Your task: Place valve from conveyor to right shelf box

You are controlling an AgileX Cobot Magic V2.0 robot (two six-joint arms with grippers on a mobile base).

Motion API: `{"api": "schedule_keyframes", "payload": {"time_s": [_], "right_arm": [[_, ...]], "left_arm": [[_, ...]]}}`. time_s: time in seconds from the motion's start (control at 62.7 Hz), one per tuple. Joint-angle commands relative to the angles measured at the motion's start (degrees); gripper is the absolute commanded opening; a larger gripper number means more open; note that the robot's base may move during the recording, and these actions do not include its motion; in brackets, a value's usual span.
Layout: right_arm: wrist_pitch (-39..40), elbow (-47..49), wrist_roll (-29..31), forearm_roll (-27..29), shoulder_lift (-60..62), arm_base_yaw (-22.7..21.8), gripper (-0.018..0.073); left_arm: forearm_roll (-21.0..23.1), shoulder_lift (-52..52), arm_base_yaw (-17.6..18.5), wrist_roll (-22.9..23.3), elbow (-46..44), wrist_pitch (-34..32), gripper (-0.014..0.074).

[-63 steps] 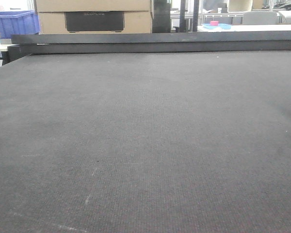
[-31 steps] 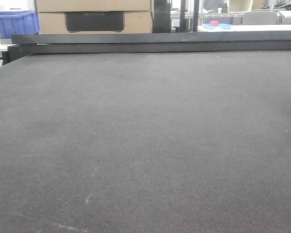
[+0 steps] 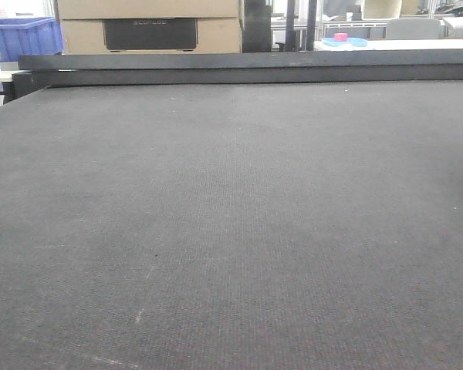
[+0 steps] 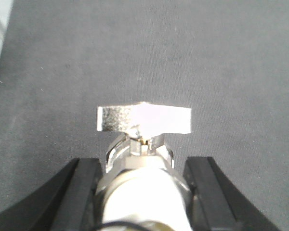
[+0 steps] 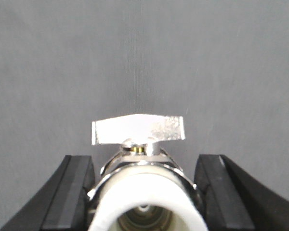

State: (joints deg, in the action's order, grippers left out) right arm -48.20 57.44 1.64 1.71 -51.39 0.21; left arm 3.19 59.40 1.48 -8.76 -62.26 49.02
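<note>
Two tools (image 4: 143, 166) (image 5: 145, 163), one valve (image 4: 143, 119) (image 5: 138, 130) each

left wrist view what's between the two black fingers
A shiny metal valve with a flat handle fills the gap between the fingers, shown in the left wrist view.

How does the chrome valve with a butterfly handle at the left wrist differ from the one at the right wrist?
The left-hand chrome valve shows its white end, bore hidden; the right-hand chrome valve shows an open bore. The left-hand valve's handle glares nearly white; the right-hand valve's handle is speckled and slopes up rightward. Both sit between black fingers over the grey woven conveyor.
</note>
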Motion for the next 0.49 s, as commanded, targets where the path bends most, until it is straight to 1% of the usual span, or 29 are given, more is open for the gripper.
{"api": "schedule_keyframes", "payload": {"time_s": [0.0, 0.096, 0.207, 0.479], "right_arm": [[4.1, 0.3, 0.4, -0.1, 2.1, -0.2, -0.0164], [4.1, 0.3, 0.4, -0.1, 3.3, -0.2, -0.0164], [4.8, -0.3, 0.4, -0.1, 3.4, -0.2, -0.0164], [9.2, -3.2, 0.4, 0.0, 4.1, -0.2, -0.0164]], "left_arm": [[0.3, -4.4, 0.2, 0.1, 3.9, -6.2, -0.0111], [0.3, -9.3, 0.2, 0.1, 9.2, -10.0, -0.0111], [0.3, -13.8, 0.2, 0.1, 12.7, -13.1, -0.0111], [0.3, -18.0, 0.2, 0.1, 13.5, -14.7, -0.0111]]}}
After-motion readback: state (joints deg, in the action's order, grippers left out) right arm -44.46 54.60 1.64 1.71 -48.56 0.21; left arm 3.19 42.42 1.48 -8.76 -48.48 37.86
